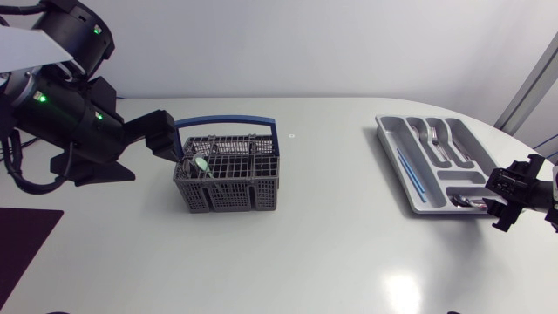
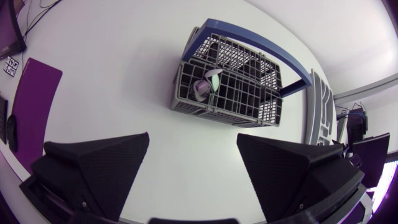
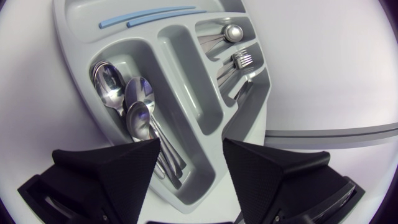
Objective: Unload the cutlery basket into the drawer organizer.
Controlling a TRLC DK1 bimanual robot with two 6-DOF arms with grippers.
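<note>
While hanging over the basket (image 1: 231, 187)'s left end with left fingers (image 2: 99, 165) spread, gripping nothing, facing a spoon (image 2: 205, 86) straight ahead, standing near-upright, bowl up, in the basket's left-end cell. Arching beside the spoon and likely crowding a descent: the blue handle (image 2: 261, 40). Hanging well right of the basket, over the part-filled organizer (image 1: 394, 148): right fingers (image 3: 112, 168), also spread, empty.

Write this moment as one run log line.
left gripper open, near basket; spoon in basket; right gripper open, by organizer
</note>
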